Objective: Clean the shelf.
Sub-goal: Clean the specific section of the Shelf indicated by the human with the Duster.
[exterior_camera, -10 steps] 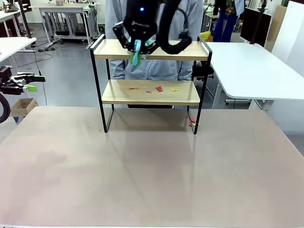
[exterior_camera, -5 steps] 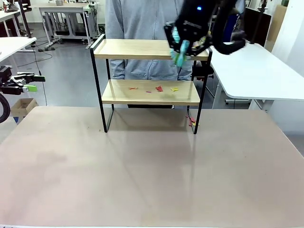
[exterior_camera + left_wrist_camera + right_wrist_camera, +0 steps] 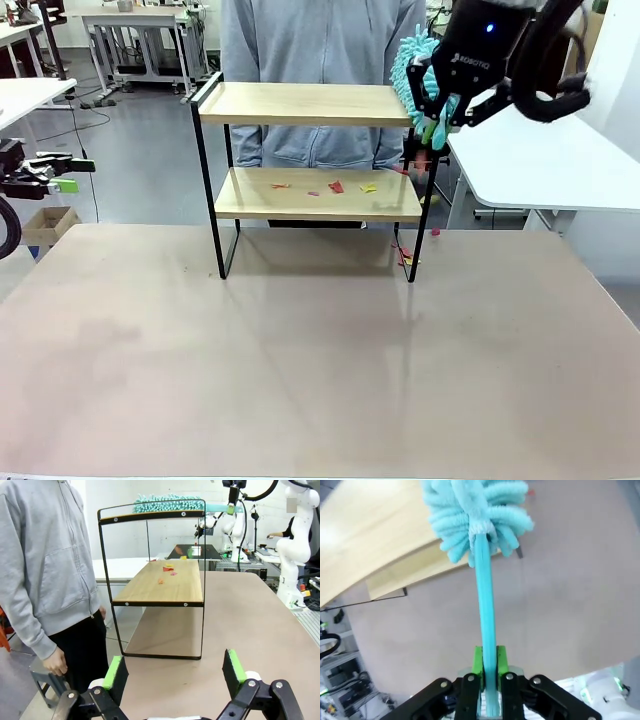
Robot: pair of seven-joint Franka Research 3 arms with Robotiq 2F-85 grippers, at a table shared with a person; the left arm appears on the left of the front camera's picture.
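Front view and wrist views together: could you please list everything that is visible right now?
shelf: one, light wood, black frame, on the table's far side
paper scraps: several, red and yellow, lower board
duster: one, teal, at the shelf's top right end
table: one, beige, under the shelf
person: one, grey hoodie, behind the shelf
left gripper: one, open, left of the table
right gripper: one, shut on the duster's handle
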